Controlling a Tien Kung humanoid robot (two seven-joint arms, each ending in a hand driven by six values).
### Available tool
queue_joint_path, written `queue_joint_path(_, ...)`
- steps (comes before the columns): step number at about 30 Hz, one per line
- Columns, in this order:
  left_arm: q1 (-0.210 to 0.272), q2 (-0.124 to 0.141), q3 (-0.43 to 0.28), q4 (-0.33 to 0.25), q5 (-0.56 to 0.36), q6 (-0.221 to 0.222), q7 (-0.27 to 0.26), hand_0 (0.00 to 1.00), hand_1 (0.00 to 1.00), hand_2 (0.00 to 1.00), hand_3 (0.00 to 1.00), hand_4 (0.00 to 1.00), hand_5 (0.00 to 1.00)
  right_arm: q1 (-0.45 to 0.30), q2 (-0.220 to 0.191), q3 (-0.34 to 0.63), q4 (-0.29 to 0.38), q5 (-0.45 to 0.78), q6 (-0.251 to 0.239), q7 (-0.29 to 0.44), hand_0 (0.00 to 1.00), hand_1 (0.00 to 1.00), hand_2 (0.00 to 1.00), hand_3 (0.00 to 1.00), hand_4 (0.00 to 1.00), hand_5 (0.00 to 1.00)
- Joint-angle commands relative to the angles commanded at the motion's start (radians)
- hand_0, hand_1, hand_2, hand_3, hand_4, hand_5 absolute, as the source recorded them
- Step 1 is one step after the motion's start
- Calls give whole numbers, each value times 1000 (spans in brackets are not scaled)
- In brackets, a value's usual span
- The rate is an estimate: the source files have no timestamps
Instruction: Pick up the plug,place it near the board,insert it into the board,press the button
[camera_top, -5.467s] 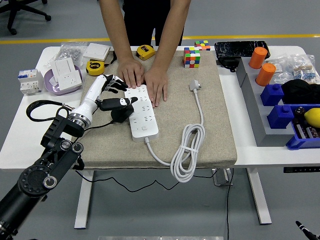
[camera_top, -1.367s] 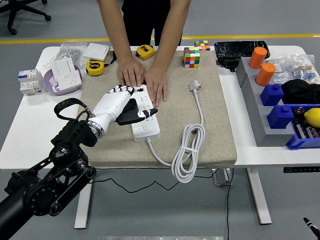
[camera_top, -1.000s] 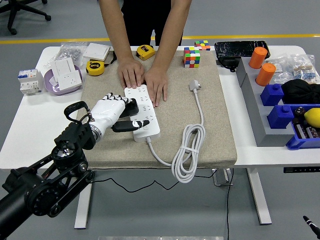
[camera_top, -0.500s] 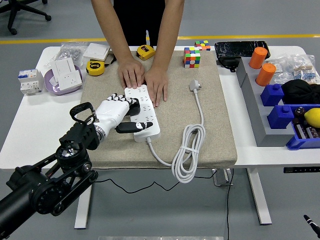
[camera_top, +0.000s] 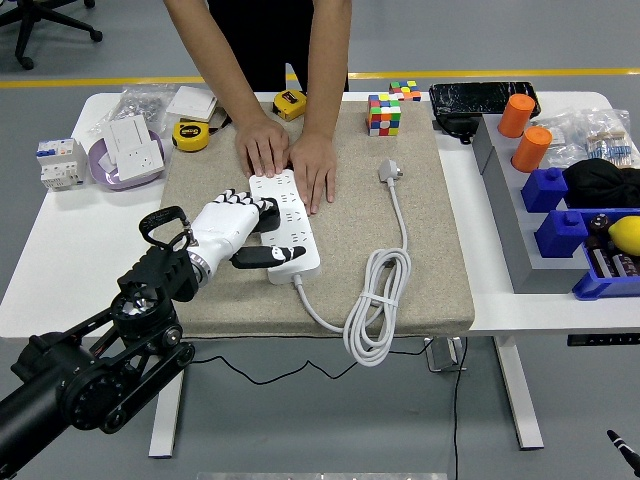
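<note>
On the left of the beige mat (camera_top: 430, 250), my left hand (camera_top: 232, 232) sits against the near-left side of the white power strip (camera_top: 284, 222), white fingers (camera_top: 236, 200) curled loosely and holding nothing, with the dark thumb (camera_top: 268, 256) stretched right across the strip's near end. I judge this to be the button press, so I would keep the thumb tip square over the switch at that near end and push straight down, not sideways, so the strip does not skid. A black plug (camera_top: 262, 214) appears to sit in the strip just beside my knuckles, though my hand partly hides it. Further along, the person's two hands (camera_top: 290, 158) lie flat on the strip's far end, steadying it, which helps. To the right, the strip's own white cable (camera_top: 378, 300) lies coiled, its plug head (camera_top: 389, 172) loose on the mat. My right arm is out of sight but for a fingertip at the bottom right edge.
</note>
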Motion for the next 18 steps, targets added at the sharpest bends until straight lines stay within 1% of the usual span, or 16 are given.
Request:
queue_joint_path(2, 5, 2, -5, -35, -10, 45, -30, 998, 998, 926, 847, 998, 998, -1, 0, 3, 0, -3, 0, -1, 954, 903, 861, 875, 998, 998)
queue_joint_path(3, 10, 2, -5, -67, -37, 84, -57, 998, 998, 926, 847, 998, 998, -1, -1, 4, 0, -5, 0, -1, 954, 903, 861, 875, 998, 998)
queue_joint_path(5, 16, 1, 0, -125, -93, 145, -86, 998, 998, 926, 847, 998, 998, -2, -1, 6, 0, -9, 0, -2, 954, 903, 861, 875, 998, 998)
queue_joint_path(6, 19, 1, 2, -149, -113, 158, -86, 998, 998, 926, 847, 998, 998, -2, -1, 6, 0, -9, 1, -2, 954, 903, 861, 875, 998, 998)
queue_joint_path(7, 22, 0, 6, -184, -134, 157, -69, 998, 998, 926, 847, 998, 998, -2, -1, 5, 0, -9, 1, -1, 954, 903, 861, 875, 998, 998)
queue_joint_path(8, 25, 1, 10, -217, -141, 142, -47, 624, 655, 639, 877, 830, 435, -3, -1, 4, 0, -9, 1, -1, 954, 903, 861, 874, 998, 998)
queue_joint_path(10, 27, 5, 19, -267, -131, 98, 3, 624, 655, 639, 877, 830, 435, -3, -1, 4, 0, -9, 1, -1, 954, 903, 861, 874, 998, 998)
queue_joint_path(12, 25, 12, 27, -304, -104, 12, 71, 624, 655, 639, 877, 830, 435, -3, -1, 3, 0, -9, 2, -1, 954, 903, 861, 874, 998, 998)
queue_joint_path(13, 24, 14, 30, -309, -100, -18, 88, 624, 655, 639, 877, 830, 435, -3, -1, 3, 0, -10, 2, -2, 954, 903, 861, 874, 998, 998)
queue_joint_path(14, 23, 17, 35, -312, -92, -62, 114, 183, 125, 215, 890, 623, 185, -3, -2, 3, 0, -10, 2, -2, 954, 903, 861, 874, 998, 998)
queue_joint_path(15, 22, 19, 36, -312, -85, -107, 138, 183, 125, 215, 890, 623, 185, -3, -2, 2, 0, -10, 3, -2, 954, 903, 861, 874, 998, 998)
queue_joint_path(17, 21, 18, 36, -309, -87, -176, 169, 183, 125, 215, 890, 623, 185, -3, -2, 1, 0, -10, 3, -2, 954, 903, 861, 874, 998, 998)
queue_joint_path(18, 21, 18, 37, -306, -95, -215, 196, 183, 125, 215, 890, 623, 185, -3, -3, 0, 0, -10, 3, -2, 954, 903, 861, 874, 998, 998)
